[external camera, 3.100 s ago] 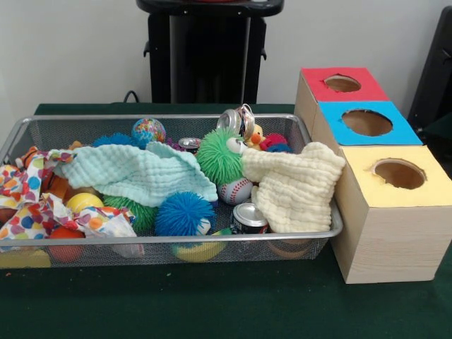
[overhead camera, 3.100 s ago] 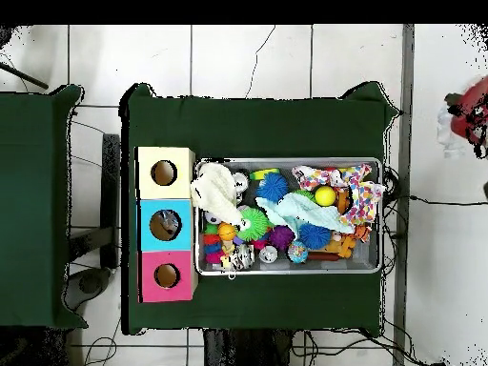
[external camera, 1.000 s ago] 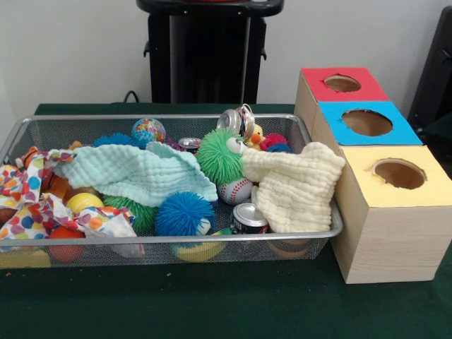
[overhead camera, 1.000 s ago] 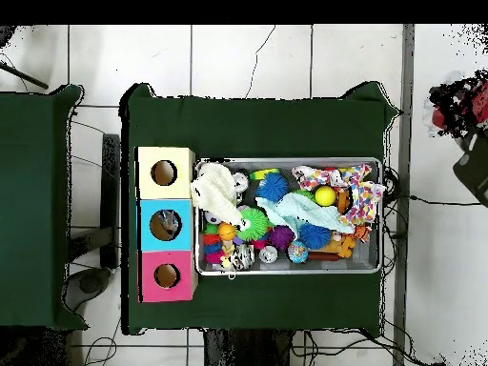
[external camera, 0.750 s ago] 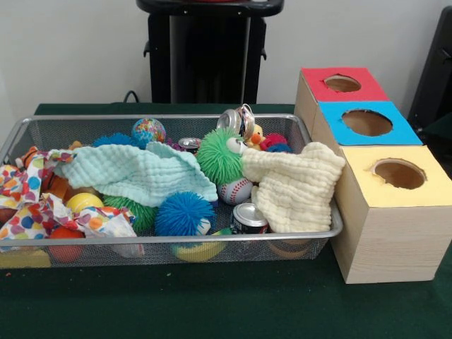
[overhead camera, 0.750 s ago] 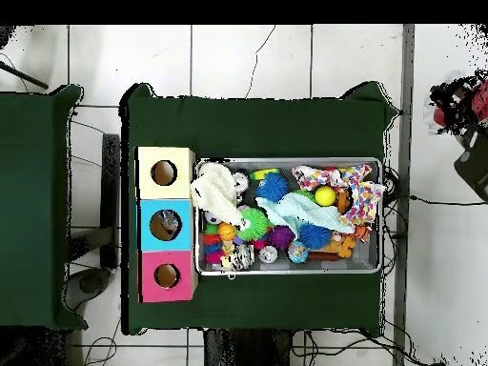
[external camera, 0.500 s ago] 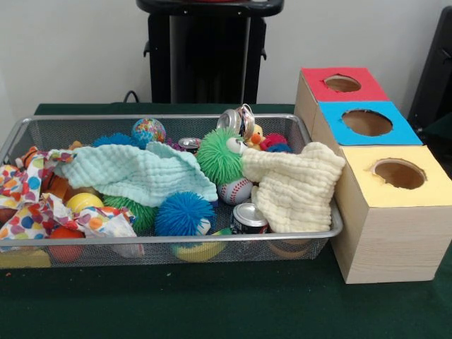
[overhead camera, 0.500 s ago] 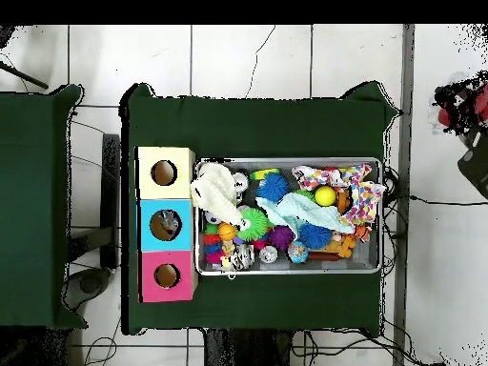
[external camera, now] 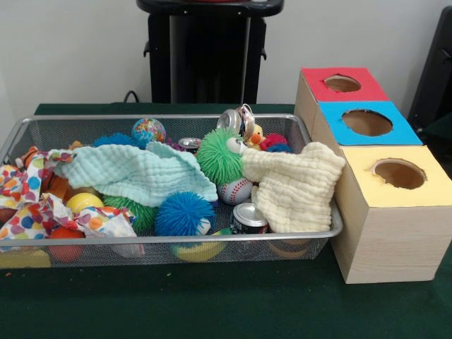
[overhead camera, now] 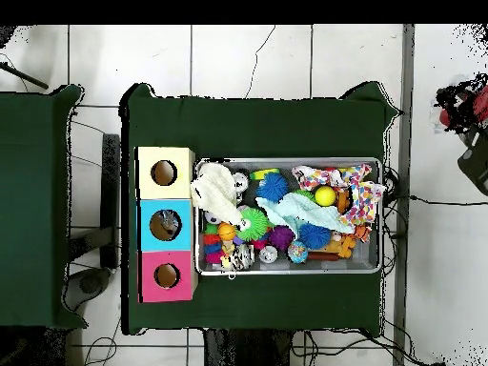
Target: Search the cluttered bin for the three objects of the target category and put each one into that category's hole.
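A wire mesh bin (external camera: 176, 240) (overhead camera: 383, 214) on the green table holds a jumble of toys and cloths. A pale green cloth (external camera: 134, 173) and a cream cloth (external camera: 293, 185) lie over the pile. Spiky blue (external camera: 183, 214) and green (external camera: 217, 155) balls, a baseball (external camera: 236, 191), a globe ball (external camera: 148, 131) and drink cans (external camera: 248, 217) (external camera: 233, 120) show among them. Beside the bin stands a wooden box with a red hole (external camera: 342, 83), a blue hole (external camera: 367, 123) and a yellow hole (external camera: 399, 173). No gripper shows in the front view.
A patterned cloth (external camera: 35, 205) fills the bin's left end in the front view. In the overhead view the three-hole box (overhead camera: 166, 225) sits left of the bin. A red and black object (overhead camera: 462, 110) stands off the table at the right edge.
Nothing in the bin or the box has moved. Only the red and black object at the overhead view's right edge shifts slightly.
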